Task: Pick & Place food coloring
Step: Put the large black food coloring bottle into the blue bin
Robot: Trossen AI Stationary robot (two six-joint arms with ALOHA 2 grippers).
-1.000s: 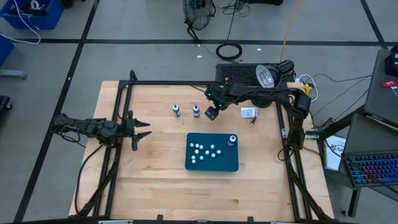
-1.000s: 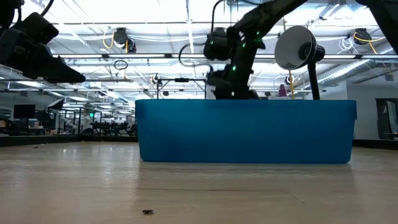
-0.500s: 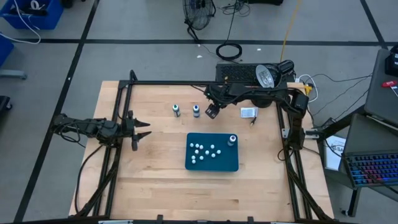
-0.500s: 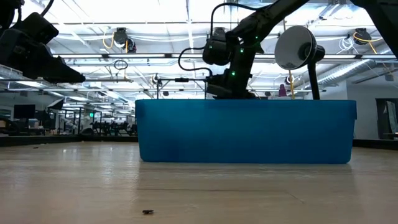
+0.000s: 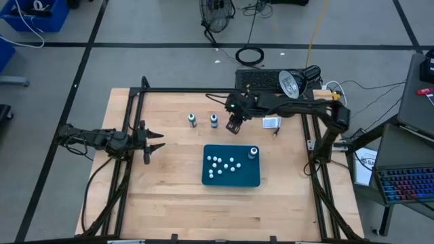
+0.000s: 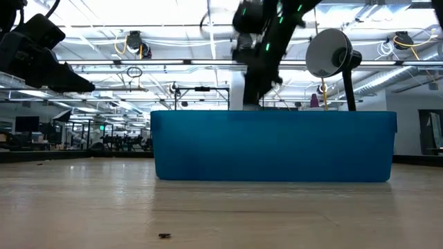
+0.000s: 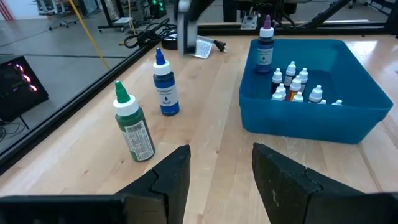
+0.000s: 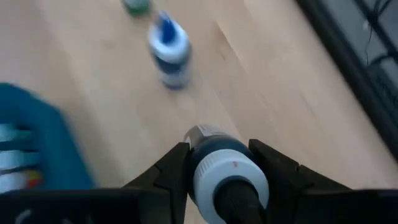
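Dark-bodied bottle (image 8: 225, 177), pale cap, clamped in right gripper (image 5: 234, 126) fingers, carried above counter (image 5: 169, 176) near blue bottle (image 7: 165, 93) and green bottle (image 7: 133, 130). Risk: swing clips upright blue bottle; cap-end hold, apparently, could slip. Purple bottle (image 7: 265, 45) already in blue tray (image 7: 298, 118). Left gripper (image 7: 217, 168) parked at counter's left edge, fingers part open, empty.

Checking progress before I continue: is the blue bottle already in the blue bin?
No. The blue bottle stands on the table beside the green bottle, outside the blue bin.
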